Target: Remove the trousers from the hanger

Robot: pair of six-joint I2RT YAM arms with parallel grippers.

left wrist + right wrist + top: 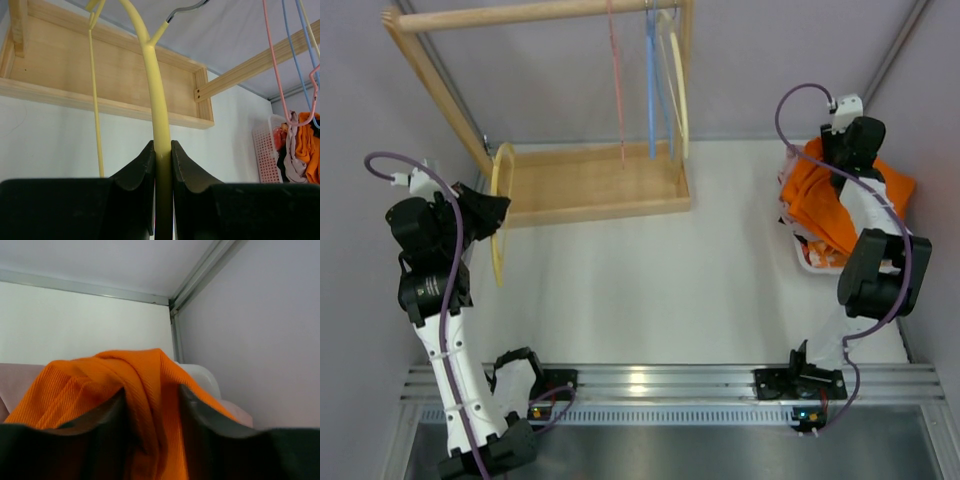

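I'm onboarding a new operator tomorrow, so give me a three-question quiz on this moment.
1. True or false: the left gripper is shut on the yellow plastic hanger.
2. The bright orange trousers lie: A) on the wooden rail; B) over the white plastic basket; C) in the wooden tray.
3. Which gripper has orange cloth between its fingers?
Key: 1 true; 2 B; 3 the right gripper.
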